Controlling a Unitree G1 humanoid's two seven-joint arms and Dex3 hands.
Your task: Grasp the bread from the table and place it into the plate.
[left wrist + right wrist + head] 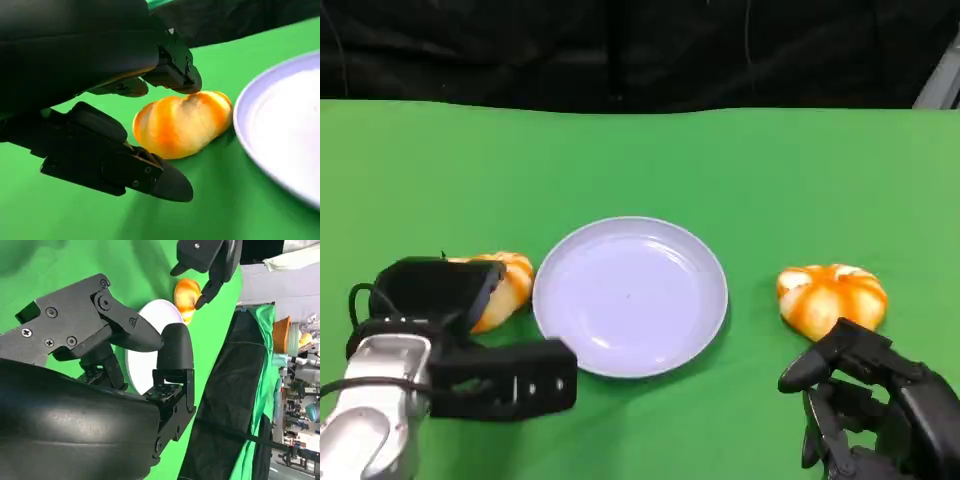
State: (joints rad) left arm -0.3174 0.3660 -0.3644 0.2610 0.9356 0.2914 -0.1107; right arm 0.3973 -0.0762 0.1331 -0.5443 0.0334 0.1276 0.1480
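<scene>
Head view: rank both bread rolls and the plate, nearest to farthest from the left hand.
1. Left bread roll, right under the left hand, left of the plate.
2. Plate, centre of the table.
3. Right bread roll, far side, near the right hand.

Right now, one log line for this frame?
left hand: open around left bread | right hand: nearly closed, near right bread | plate: empty

The flat cloth table cover (770,170) is bright green; the round shallow plate (630,296) is pale lavender, plain; both round bread buns (832,297) (182,122) are orange with cream stripes; the many-fingered hands (470,330) (880,400) are black, the left one on a silver forearm (370,420).
</scene>
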